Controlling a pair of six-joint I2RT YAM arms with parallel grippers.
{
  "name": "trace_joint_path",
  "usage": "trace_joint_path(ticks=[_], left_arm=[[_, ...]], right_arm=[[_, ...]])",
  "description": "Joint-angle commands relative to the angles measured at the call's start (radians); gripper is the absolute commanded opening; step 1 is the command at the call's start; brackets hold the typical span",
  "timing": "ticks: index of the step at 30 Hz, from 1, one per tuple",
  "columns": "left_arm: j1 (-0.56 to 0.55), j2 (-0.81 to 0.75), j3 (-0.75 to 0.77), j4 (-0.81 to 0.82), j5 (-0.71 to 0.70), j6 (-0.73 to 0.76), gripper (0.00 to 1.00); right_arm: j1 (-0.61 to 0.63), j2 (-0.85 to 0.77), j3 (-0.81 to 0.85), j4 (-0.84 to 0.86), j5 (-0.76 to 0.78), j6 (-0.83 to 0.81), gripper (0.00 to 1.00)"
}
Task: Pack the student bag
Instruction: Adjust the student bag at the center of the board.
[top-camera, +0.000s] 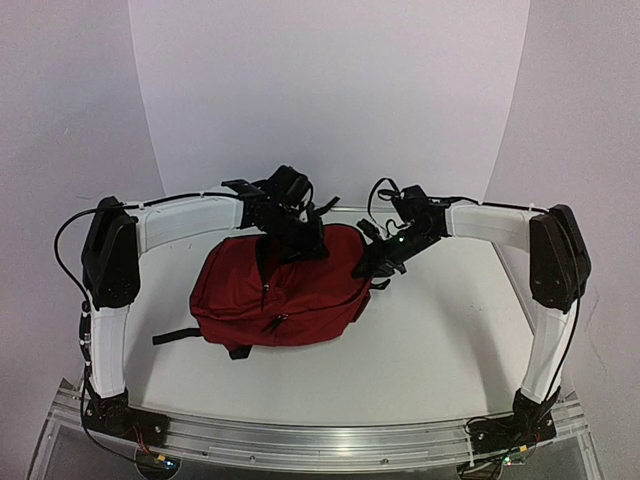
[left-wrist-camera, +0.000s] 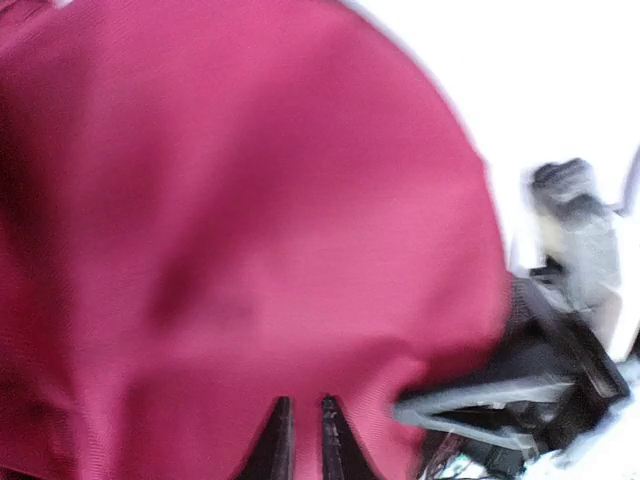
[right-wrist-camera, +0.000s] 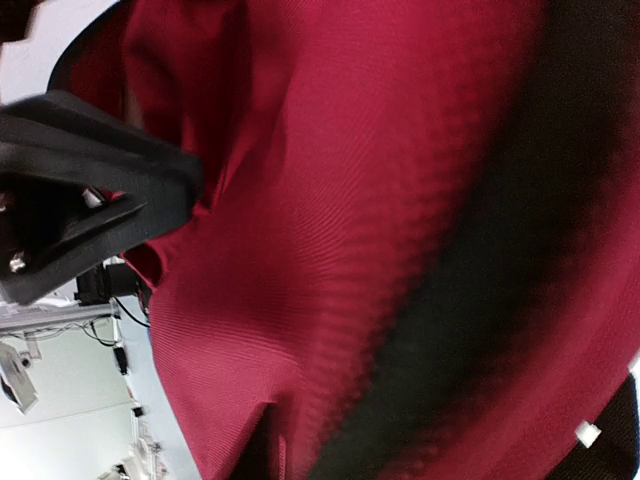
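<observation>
Here the white bench top (top-camera: 440, 340) bears the dark red soft fabric backpack (top-camera: 285, 290). It is held partly raised, a little left of the middle and nearer the far edge than the near one, with its front pocket facing up. No books or other goods to go inside show in any view, so packing looks barely begun; opening the bag seems the step in hand.

Both arms reach inward over the far side of the backpack, probably because its top opening lies there. The left gripper (top-camera: 292, 232) sits on the bag's far rim. In its wrist view the fingertips (left-wrist-camera: 280, 440) stand almost together with red cloth in the slit between, so it seems to be pinching the fabric to steady or lift it.

The right gripper (top-camera: 372, 262) presses against the bag's far right corner. Its wrist view is filled with blurred red cloth and a dark band, but its jaws are nearly closed.

A thin black fabric strap (top-camera: 175, 337) trails loose toward the bench's left edge.
</observation>
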Motion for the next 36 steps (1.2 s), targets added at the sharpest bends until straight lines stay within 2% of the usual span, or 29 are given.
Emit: trace_joint_path(ticks=[1,7,12,16,18,20,21,24,27,31,36], left_arm=[[-0.018,-0.093,0.126,0.111,0.060,0.093,0.06],[-0.037,-0.098,0.268,-0.038,0.034,0.197,0.08],[-0.036,-0.215,0.152,-0.174,-0.101,0.216,0.40],[-0.041,-0.250,0.037,-0.246,-0.128,0.201,0.46],[-0.053,-0.246,0.019,-0.243,-0.132,0.212,0.48],[-0.059,-0.214,0.052,-0.267,-0.134,0.228,0.49],[-0.059,-0.190,0.082,-0.296,-0.146,0.227,0.50],[-0.059,-0.142,0.145,-0.358,-0.195,0.215,0.49],[-0.035,-0.136,0.145,-0.315,-0.238,0.186,0.46],[0.049,-0.126,0.122,-0.157,-0.150,0.115,0.31],[0.102,-0.092,0.046,0.033,-0.015,0.051,0.16]], right_arm=[[-0.022,0.004,0.056,-0.010,0.040,-0.046,0.00],[-0.096,0.006,0.156,-0.098,0.147,-0.146,0.00],[-0.165,0.029,0.330,-0.188,0.182,-0.262,0.00],[-0.175,0.079,0.452,-0.224,0.243,-0.355,0.03],[-0.176,0.106,0.516,-0.233,0.299,-0.356,0.34],[-0.184,0.107,0.541,-0.251,0.318,-0.347,0.55],[-0.191,0.092,0.532,-0.255,0.319,-0.340,0.60],[-0.206,0.003,0.405,-0.257,0.260,-0.316,0.63],[-0.204,-0.121,0.244,-0.221,0.156,-0.300,0.62],[-0.177,-0.187,0.148,-0.182,0.073,-0.224,0.57],[-0.147,-0.188,0.129,-0.131,0.079,-0.216,0.62]])
